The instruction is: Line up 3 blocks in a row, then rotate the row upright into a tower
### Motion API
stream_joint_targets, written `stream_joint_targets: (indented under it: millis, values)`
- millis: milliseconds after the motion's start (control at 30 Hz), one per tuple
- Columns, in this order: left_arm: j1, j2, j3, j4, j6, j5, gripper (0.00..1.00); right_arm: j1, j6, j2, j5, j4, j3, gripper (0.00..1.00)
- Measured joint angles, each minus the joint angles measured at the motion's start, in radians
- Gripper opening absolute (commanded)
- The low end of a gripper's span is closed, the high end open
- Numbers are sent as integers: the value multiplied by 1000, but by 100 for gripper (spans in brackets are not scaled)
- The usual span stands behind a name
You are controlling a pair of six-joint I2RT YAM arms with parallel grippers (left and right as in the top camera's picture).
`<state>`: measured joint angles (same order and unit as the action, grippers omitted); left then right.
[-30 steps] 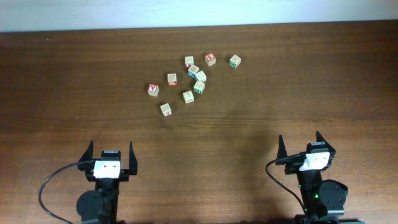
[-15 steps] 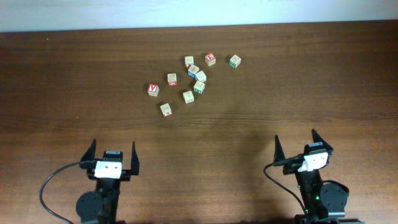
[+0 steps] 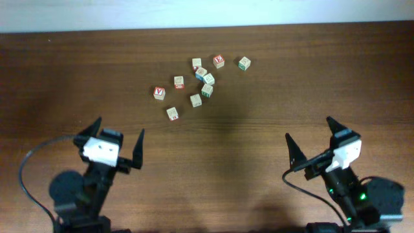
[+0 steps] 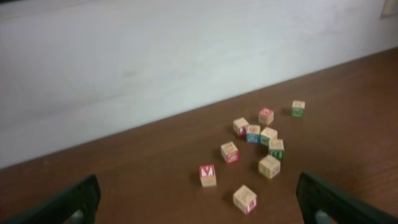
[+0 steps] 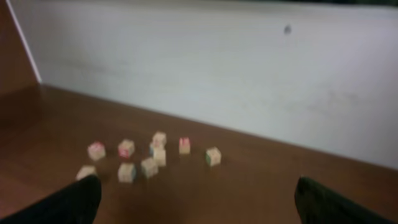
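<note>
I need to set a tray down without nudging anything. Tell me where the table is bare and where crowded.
Bare: the strip of table between the cube cluster and the open left gripper and right gripper; also the table left of the red V cube and right of the green-edged cube. Crowded: only that cluster, far centre.

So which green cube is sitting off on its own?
The green-faced cube at the far right end of the group. A clear gap separates it from the red-faced cube on its left, while the other green cubes sit close together in the cluster.
</note>
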<state>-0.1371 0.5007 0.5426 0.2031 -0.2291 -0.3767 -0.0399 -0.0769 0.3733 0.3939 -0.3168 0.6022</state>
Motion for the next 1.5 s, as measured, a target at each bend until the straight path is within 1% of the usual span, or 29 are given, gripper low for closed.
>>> stream_joint_targets:
  millis: [267,333,433,467,533,600,633,700,767,800,833,867,967,1033,1067,1167,1267,1333,1400,1500]
  values:
    - [0,459,493,272,0,-25,99,0,3,483,99,-416,558,98]
    - [0,534,563,332,0,-29,99,0,2,592,106,-517,678,98]
    - [0,713,744,481,0,-36,99,0,5,751,112,-665,845,98]
    - [0,773,802,532,0,-37,99,3,5,831,117,-721,917,98]
    - [0,890,917,638,0,-38,99,39,6,976,121,-797,1029,98]
    - [0,965,995,702,0,-39,99,84,6,1061,120,-830,1086,98]
    - [0,1010,1027,705,0,-39,99,129,6,1135,121,-822,1122,98]
    - [0,1063,1028,717,0,-39,99,188,6,1247,121,-813,1128,98]
    - [0,1093,1028,718,0,-39,99,212,7,1336,156,-758,1129,98]
    - [0,1095,1028,718,0,-38,99,222,11,1381,174,-728,1129,95]
    - [0,1096,1028,718,0,-39,99,234,29,1426,182,-697,1130,95]
    - [0,1096,1028,717,0,-39,99,251,90,1470,166,-649,1129,93]
    - [0,1096,1028,718,0,-39,99,306,224,1511,45,-573,1130,92]
    - [0,1096,1028,718,0,-39,99,373,306,1513,-96,-561,1161,89]
    - [0,1096,1028,717,0,-39,99,417,347,1523,-179,-552,1205,86]
    - [0,1096,1029,717,0,-39,99,480,429,1593,-298,-511,1289,80]
    - [0,1096,1029,719,0,-39,99,494,504,1704,-345,-459,1301,79]
    - [0,1096,1029,717,0,-39,99,496,547,1793,-365,-433,1301,83]
    - [0,1096,1029,718,0,-39,99,504,575,1839,-375,-396,1301,82]
    - [0,1096,1029,718,0,-39,99,526,622,1901,-381,-331,1301,75]
